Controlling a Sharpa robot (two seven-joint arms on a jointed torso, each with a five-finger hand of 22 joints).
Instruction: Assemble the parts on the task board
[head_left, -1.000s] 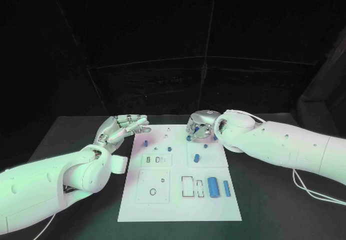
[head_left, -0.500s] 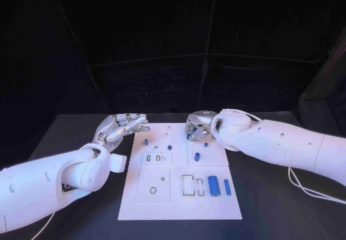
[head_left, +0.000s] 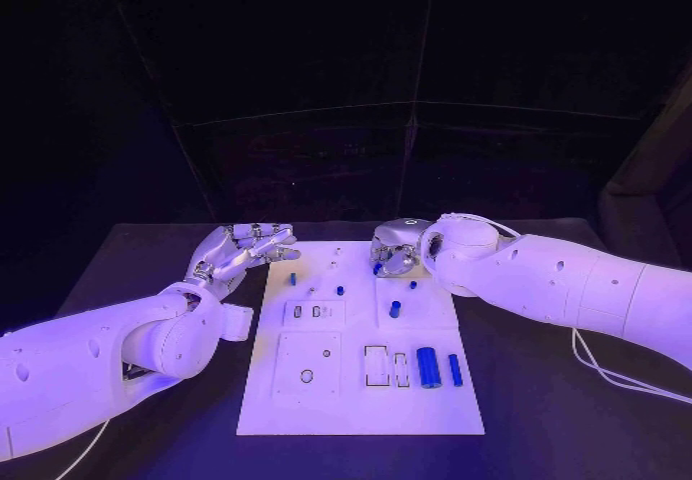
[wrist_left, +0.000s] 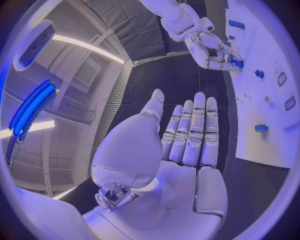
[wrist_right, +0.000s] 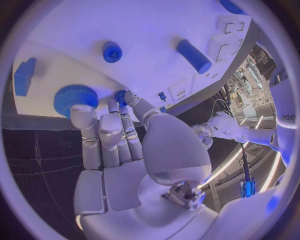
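Blue cylinder (head_left: 427, 367) lengthwise along task board (head_left: 361, 415)

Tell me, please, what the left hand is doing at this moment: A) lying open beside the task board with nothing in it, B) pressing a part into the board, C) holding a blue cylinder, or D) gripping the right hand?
A: the left hand has its fingers straight and apart, empty, beside the task board.
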